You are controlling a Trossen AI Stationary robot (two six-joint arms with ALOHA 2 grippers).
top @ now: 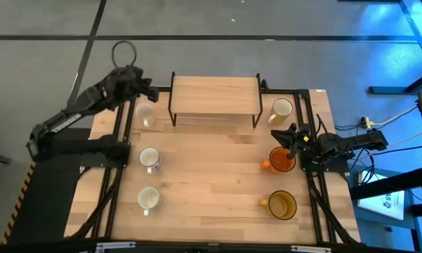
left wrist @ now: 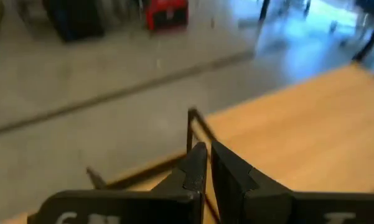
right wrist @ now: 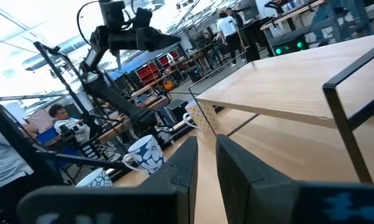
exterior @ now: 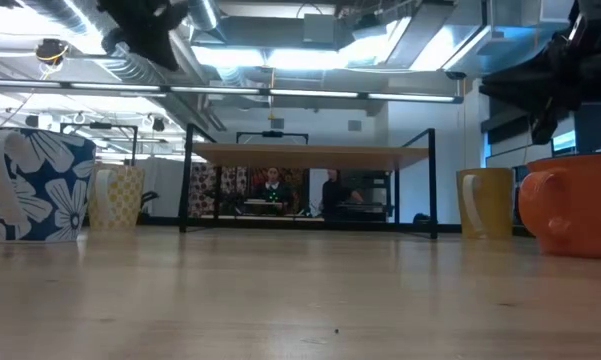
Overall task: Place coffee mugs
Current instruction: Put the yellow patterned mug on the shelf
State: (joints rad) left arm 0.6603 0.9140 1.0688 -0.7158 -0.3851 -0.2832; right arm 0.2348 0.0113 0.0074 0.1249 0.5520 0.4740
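Six mugs stand upright on the wooden table. On the left, seen from above, are a cream mug [top: 146,113], a dark-patterned mug [top: 149,159] and a white mug [top: 149,199]. On the right are a cream mug [top: 281,109], an orange mug [top: 282,160] and an amber mug [top: 281,204]. My left gripper [top: 154,92] [left wrist: 208,168] hovers shut by the left end of the wooden shelf [top: 214,95], above the far-left cream mug. My right gripper [top: 281,134] [right wrist: 206,155] is slightly open and hangs over the orange mug's far rim, holding nothing.
The wooden shelf on black metal legs [exterior: 310,155] stands at the table's far middle, between the two far mugs. Bare tabletop [top: 214,176] lies between the two mug columns. People stand in the room beyond the table. The table's frame rails run along both sides.
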